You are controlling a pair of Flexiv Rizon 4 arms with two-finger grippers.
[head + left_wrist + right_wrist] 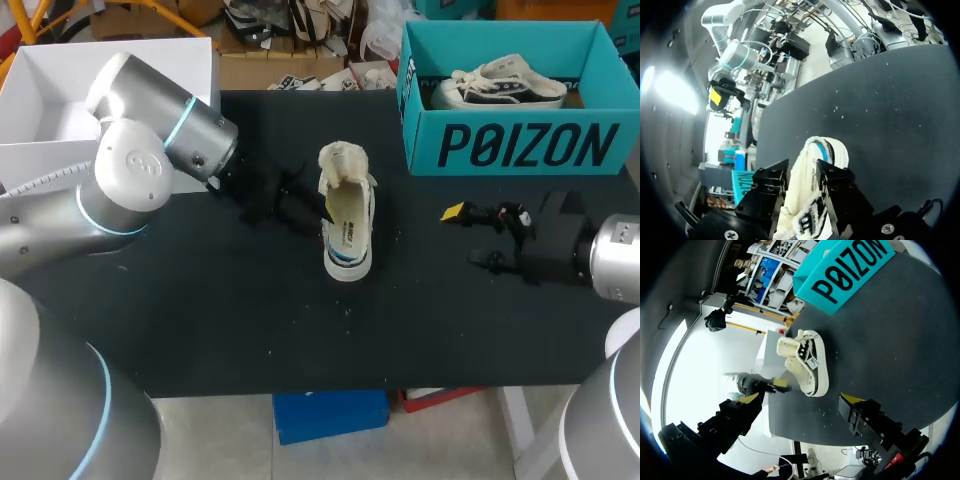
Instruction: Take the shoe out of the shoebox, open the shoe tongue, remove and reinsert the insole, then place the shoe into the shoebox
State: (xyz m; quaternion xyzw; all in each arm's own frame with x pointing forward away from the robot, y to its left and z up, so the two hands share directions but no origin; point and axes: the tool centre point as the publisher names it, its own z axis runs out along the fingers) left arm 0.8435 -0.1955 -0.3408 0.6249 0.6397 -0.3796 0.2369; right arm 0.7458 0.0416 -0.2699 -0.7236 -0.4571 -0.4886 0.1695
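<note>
Shoe's place: the shoe (347, 215) lay sole-down near the middle of the black table (200, 320), outside the shoebox (520, 145), which stood at about 1 o'clock from it.
Box contents: a second shoe (505, 85) sat inside.
Left gripper: the left gripper (801, 172) met the shoe from 9 o'clock. Its jaws were clamped on the shoe's cream side wall, one finger on each face.
Right gripper: the right gripper (802, 398) hung at 3 o'clock, well apart from the shoe. Its jaws were spread wide with nothing between them.
Insole: a pale insole (345, 232) showed through the shoe's opening and looked seated, though its edges could not be checked.
Handling: probably light, with a soft canvas upper that folds under a pinch and a stiffer rubber sole.
Where to hold: the side wall suits steadying. For the lift back into the box, a grip across the sole edges or on the firmer collar would likely twist less.
Bystander: a white box (60, 90) stood at 10 o'clock.
</note>
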